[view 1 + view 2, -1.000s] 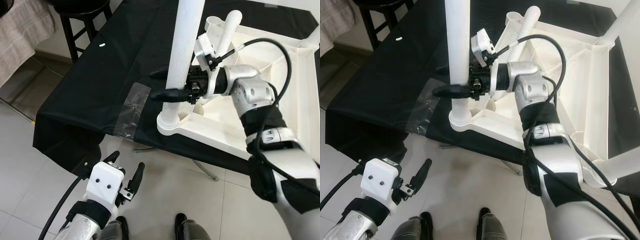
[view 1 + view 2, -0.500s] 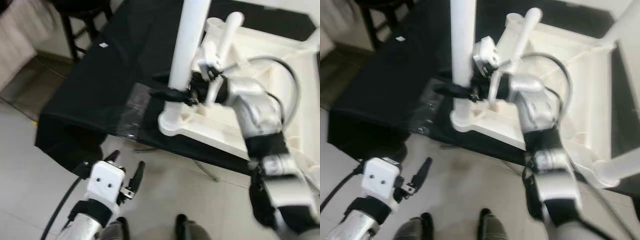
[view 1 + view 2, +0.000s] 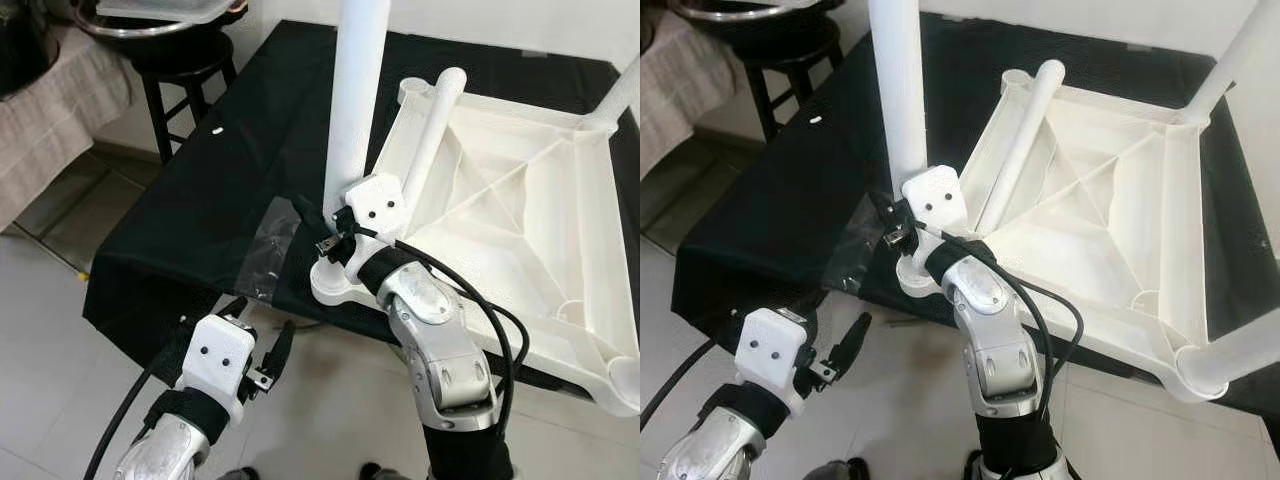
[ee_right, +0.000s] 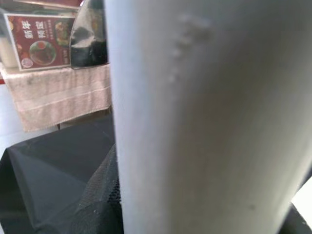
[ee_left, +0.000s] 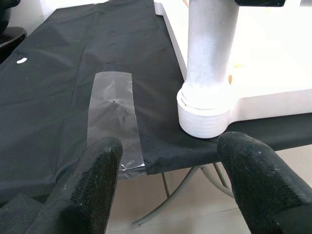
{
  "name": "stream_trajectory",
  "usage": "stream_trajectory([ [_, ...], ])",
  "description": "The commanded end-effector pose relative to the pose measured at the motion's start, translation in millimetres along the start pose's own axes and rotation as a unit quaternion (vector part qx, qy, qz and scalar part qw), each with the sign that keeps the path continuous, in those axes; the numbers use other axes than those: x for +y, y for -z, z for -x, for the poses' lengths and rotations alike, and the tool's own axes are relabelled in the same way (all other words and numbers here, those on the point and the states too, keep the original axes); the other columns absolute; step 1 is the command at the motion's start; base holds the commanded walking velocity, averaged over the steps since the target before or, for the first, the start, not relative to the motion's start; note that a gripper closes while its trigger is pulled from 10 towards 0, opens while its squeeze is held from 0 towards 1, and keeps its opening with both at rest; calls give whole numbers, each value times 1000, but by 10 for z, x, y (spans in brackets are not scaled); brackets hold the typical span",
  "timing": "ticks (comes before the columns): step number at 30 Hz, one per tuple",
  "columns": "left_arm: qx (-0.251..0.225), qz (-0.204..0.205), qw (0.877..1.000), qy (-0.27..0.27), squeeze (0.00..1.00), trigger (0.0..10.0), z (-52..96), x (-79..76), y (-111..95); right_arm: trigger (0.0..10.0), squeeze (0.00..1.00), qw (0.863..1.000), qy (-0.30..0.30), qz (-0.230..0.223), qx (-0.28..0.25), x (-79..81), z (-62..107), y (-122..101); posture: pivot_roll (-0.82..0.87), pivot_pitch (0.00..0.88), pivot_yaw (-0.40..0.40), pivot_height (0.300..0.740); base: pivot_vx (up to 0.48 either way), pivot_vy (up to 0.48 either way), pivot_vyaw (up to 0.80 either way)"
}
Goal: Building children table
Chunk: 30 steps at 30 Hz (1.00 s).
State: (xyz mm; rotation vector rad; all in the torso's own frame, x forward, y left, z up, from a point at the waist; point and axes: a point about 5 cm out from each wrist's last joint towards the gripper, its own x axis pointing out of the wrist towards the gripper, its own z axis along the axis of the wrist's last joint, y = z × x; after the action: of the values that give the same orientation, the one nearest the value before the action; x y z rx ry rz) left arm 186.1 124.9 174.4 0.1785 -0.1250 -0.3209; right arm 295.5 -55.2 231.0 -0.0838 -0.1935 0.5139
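Surface (image 3: pixel 200 190): black-covered, carrying the upturned white tabletop (image 3: pixel 500 210).
Leg (image 3: pixel 352 120): upright in near-left corner socket; stiff, smooth, light plastic; grip low.
Right end effector (image 3: pixel 325 232): clamped on leg base.
Left end effector (image 3: pixel 262 345): apart, idle below.

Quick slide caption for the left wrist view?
Open left fingers frame the upright leg seated in the table's corner socket, beside clear tape.

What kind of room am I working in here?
Likely a home utility or kitchen corner: pale tiled floor, a dark stool holding a metal basin, a towel-draped surface.
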Motion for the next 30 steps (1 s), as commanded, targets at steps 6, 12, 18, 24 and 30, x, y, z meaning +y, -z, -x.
stream_trajectory([
  [6,11,-3,1000,-2,0,10000,24,8,44,10000,1000,978,-186,-87,-38,100,-233,-260,62,262,-50,740,0,0,0],
  [12,8,-2,1000,-1,0,10000,13,-2,36,10000,1000,951,-302,-14,-58,-127,-259,-400,62,270,-54,740,0,0,0],
  [18,6,1,1000,-1,0,10000,27,-25,24,10000,0,922,-382,47,-43,-407,-461,-478,85,285,-58,740,0,0,0],
  [24,8,3,1000,-4,0,10000,53,-38,12,10000,0,889,-455,28,-36,-535,-528,-539,95,297,-63,740,0,0,0],
  [30,8,4,1000,-5,0,10000,73,-51,5,10000,0,863,-504,22,-29,-626,-559,-606,100,306,-68,740,0,0,0],
])
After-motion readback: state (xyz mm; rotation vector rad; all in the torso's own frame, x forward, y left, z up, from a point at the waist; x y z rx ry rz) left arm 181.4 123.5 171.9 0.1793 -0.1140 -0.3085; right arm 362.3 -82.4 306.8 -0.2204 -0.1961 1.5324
